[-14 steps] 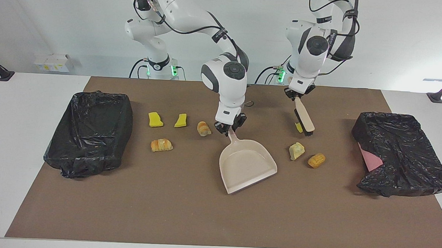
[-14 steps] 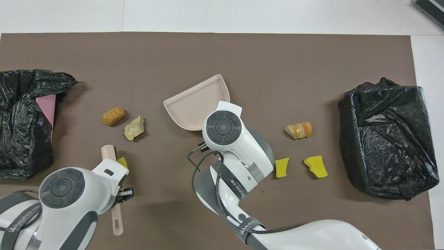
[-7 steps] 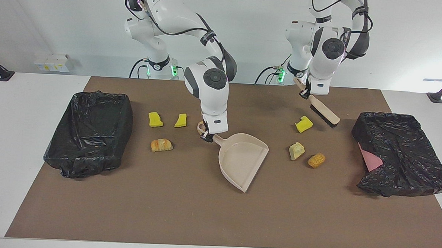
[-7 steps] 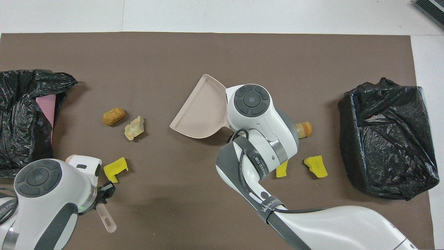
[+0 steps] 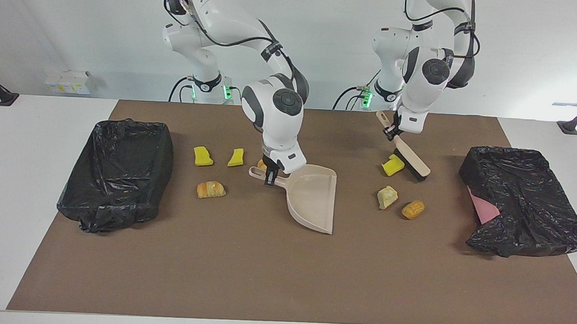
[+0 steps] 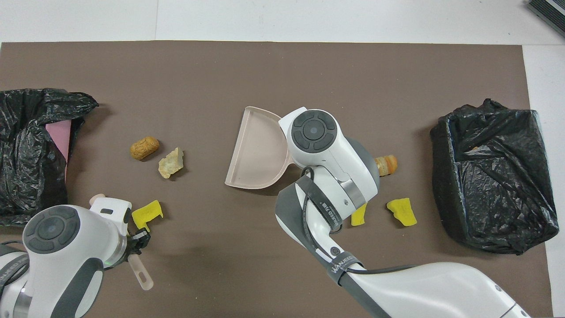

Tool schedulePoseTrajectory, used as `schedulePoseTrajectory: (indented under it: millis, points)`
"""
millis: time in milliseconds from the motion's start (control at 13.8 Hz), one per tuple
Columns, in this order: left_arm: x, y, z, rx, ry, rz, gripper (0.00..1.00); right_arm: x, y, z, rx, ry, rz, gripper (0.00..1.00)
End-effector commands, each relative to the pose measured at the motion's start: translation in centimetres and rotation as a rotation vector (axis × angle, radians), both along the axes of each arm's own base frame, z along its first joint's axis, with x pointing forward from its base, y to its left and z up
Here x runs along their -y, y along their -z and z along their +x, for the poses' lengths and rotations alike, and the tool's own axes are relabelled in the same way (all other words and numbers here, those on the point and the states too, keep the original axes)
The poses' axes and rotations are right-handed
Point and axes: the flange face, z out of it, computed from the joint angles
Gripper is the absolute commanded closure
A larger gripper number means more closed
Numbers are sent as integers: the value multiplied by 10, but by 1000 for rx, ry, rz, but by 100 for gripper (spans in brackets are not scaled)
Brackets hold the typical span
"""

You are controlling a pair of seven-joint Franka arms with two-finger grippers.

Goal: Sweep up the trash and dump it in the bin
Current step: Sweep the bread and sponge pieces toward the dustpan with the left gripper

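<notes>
My right gripper [image 5: 270, 176] is shut on the handle of the beige dustpan [image 5: 313, 197], which sits tilted at mid-table with its mouth toward the left arm's end. My left gripper [image 5: 391, 132] is shut on the brush [image 5: 412, 161], whose bristles are down right beside a yellow sponge [image 5: 393, 165]. A pale pastry piece [image 5: 387, 197] and a brown bread [image 5: 413, 209] lie farther from the robots. Two yellow sponges [image 5: 203, 156] [image 5: 236, 157] and a croissant [image 5: 211, 189] lie toward the right arm's end. Another bread [image 5: 261, 164] is mostly hidden by my right gripper.
A black-bag-lined bin [image 5: 117, 171] stands at the right arm's end of the brown mat. A second black-bag bin [image 5: 525, 201] with a pink patch showing stands at the left arm's end.
My right gripper turned the dustpan, swinging its mouth round toward the left arm's end. My left gripper swung the brush off the yellow sponge, then brought it back beside it.
</notes>
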Motion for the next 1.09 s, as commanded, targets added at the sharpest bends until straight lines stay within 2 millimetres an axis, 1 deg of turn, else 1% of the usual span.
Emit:
schedulePoseTrajectory:
  millis: [0, 145, 290, 362, 507, 580, 652, 797, 869, 942, 1014]
  points:
    - [12, -9, 27, 30, 109, -75, 100, 2, -1, 3, -8, -72, -31, 100]
    - [19, -14, 44, 40, 187, -89, 100, 2, 0, 2, -11, -92, -31, 100]
    - [24, -28, 54, 57, 209, -95, 100, 1, 1, 1, -15, -119, -31, 100]
    - [24, -39, 57, 67, 213, -97, 100, 1, 2, 1, -19, -138, -31, 100]
    - [18, -63, 70, 62, 250, -108, 100, 1, 4, 0, -23, -171, -28, 100]
    - [15, -70, 76, 60, 287, -109, 100, 2, 5, -1, -26, -177, -31, 100]
    - [1, -67, 83, 65, 294, -106, 100, 2, 6, -2, -29, -178, -33, 100]
    - [-33, -66, 92, 85, 323, -107, 100, 2, 7, -4, -32, -181, -34, 100]
    - [-55, -65, 98, 101, 349, -98, 100, 2, 7, -4, -30, -179, -34, 100]
    - [-71, -58, 103, 98, 374, -85, 100, 2, 7, -4, -30, -179, -34, 100]
    - [-81, -50, 111, 96, 394, -67, 100, 1, 7, -4, -30, -181, -34, 100]
